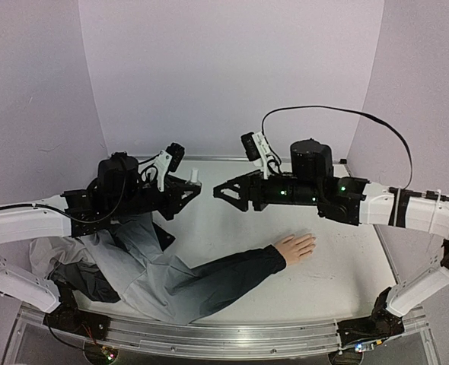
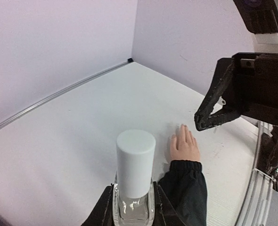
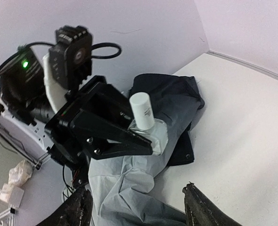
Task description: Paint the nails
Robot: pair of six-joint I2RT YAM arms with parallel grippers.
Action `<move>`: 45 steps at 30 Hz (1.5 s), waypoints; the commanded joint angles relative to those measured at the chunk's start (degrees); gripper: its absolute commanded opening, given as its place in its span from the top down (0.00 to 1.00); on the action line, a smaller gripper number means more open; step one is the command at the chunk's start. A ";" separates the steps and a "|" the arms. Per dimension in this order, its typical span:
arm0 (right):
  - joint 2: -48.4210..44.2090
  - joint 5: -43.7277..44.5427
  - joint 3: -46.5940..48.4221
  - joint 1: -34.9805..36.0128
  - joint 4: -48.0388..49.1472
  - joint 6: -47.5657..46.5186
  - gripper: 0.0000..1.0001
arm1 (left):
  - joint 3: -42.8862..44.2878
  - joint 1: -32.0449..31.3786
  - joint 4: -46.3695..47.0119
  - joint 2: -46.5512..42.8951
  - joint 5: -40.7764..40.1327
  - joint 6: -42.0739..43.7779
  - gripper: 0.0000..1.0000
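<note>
Lilac walls [image 1: 209,76] close in a white worktop [image 1: 232,228]. I judge the risk thus: the right fingers [image 3: 77,209], spread wide and empty, could catch the capped bottle [image 2: 135,174] off-centre and twist it from the left fingers [image 2: 104,209], clamped on its glass. Both arms reach inward, raised, facing each other mid-frame. The nails [image 1: 311,242] lie lower right, on the mannequin hand [image 1: 295,248] flat on the worktop.

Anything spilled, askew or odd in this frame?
No spill. The bottle stands upright in the left tool, white cap on. The hand lies flat on the table. Only untidy thing: the grey jacket is bunched in a heap under the left arm.
</note>
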 commanded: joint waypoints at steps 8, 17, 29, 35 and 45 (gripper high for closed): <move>13.03 19.74 18.57 3.91 -3.48 12.92 0.46 | -0.12 -0.08 3.23 0.05 -9.32 -3.76 1.00; 20.18 22.12 26.53 5.43 -4.31 12.69 0.57 | 0.11 -0.07 3.14 1.14 -6.60 -4.10 1.00; 16.59 19.44 22.49 5.40 -3.76 8.61 1.00 | 0.71 0.01 3.09 0.65 2.76 -5.44 1.00; 10.13 -18.31 13.83 4.86 3.99 -8.24 1.00 | 4.43 1.13 3.31 0.37 34.73 -1.53 1.00; 6.39 -23.92 5.59 4.62 7.46 -12.88 1.00 | 4.87 1.18 3.54 0.19 36.59 4.29 1.00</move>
